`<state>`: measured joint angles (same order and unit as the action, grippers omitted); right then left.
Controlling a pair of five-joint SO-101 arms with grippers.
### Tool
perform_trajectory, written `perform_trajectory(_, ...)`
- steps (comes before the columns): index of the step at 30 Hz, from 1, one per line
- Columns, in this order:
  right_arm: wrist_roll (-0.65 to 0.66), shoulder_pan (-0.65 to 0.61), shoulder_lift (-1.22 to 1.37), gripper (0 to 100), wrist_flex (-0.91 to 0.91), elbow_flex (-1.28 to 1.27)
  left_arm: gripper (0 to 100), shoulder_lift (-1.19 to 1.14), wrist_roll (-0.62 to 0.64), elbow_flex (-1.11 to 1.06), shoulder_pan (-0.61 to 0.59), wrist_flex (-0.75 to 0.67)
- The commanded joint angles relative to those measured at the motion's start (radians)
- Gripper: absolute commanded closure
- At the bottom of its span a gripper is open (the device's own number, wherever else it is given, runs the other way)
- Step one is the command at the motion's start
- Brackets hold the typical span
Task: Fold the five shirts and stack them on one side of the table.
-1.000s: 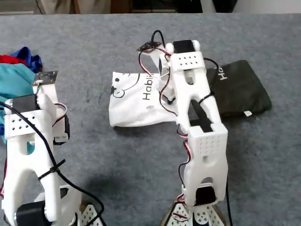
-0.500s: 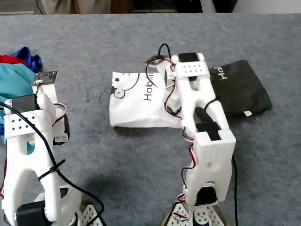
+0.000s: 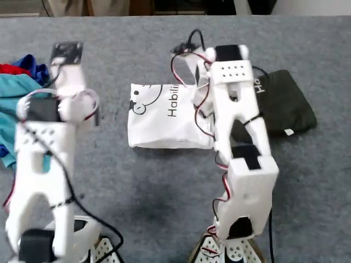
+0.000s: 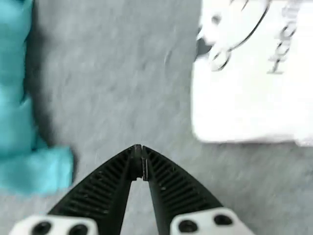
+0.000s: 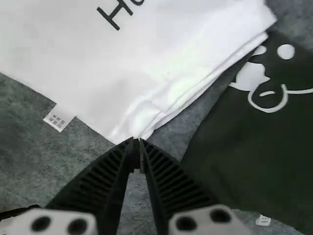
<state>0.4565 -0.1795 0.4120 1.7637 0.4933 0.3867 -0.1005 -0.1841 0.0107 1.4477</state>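
White cotton first: the white shirt (image 3: 159, 116) lies folded mid-table, touching the folded dark shirt (image 3: 286, 104), not stacked. A crumpled heap (image 3: 12, 90) of teal, red and blue awaits, so we judge most remains. Our right gripper (image 5: 135, 143) is clenched at the white corner, perhaps nipping it; our left gripper (image 4: 138, 161) is clenched empty.

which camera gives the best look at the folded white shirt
The high view: the white shirt lies nearly whole, one edge under the right arm. The right wrist view shows its layered corner and tag; the left wrist view, a blurred part.
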Motion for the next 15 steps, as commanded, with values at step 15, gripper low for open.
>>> perform_trajectory(15, -0.052, -0.002, -0.137, 99.7, -0.152, -0.412, 98, -0.852, 0.152, 0.724, 0.114, -0.169)
